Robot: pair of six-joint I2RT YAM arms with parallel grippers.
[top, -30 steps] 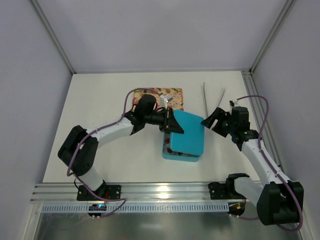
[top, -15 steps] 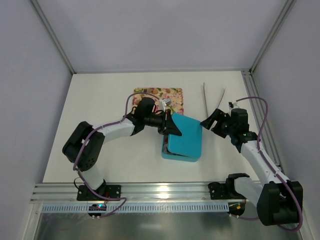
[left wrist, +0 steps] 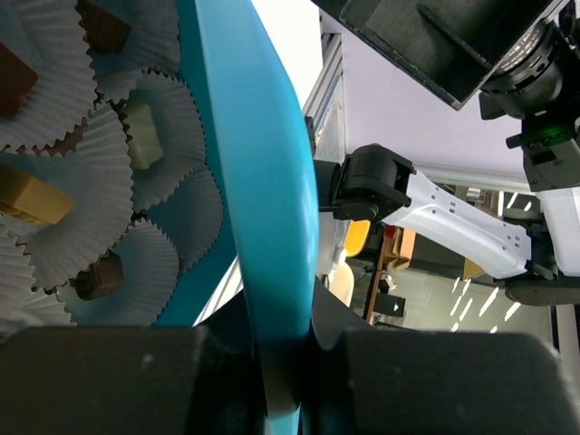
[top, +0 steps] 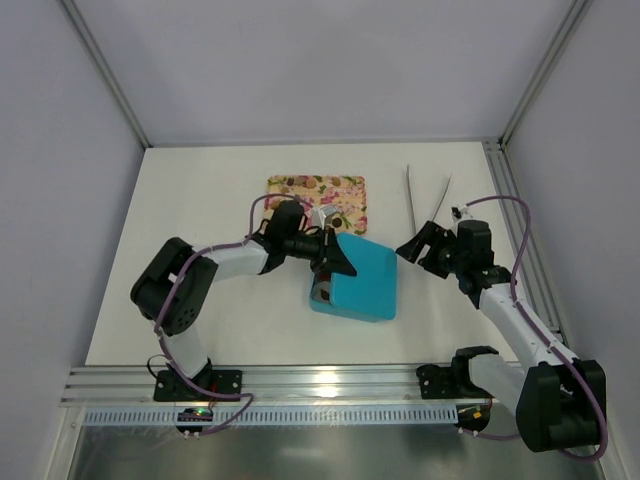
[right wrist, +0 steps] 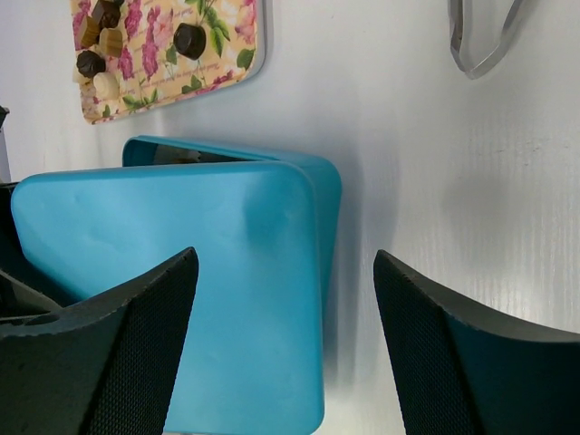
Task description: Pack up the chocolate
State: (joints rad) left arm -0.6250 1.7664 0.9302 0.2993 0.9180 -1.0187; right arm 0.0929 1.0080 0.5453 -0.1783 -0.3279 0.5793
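Left gripper [left wrist: 272, 367] pinching flat teal plastic lid [top: 362, 282], right gripper [top: 411, 246] spread wide at lid's 3 o'clock, tiny brown chocolate pieces [left wrist: 32, 198] beneath.

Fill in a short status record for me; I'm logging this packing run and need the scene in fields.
Left gripper: shut on the lid edge
Lid: teal, tilted over the box, not flat
Box: paper cups inside, several holding chocolates
Right gripper: open, beside the box, holding nothing
Tray: a few chocolates on it
Tongs: lying at the far right, untouched
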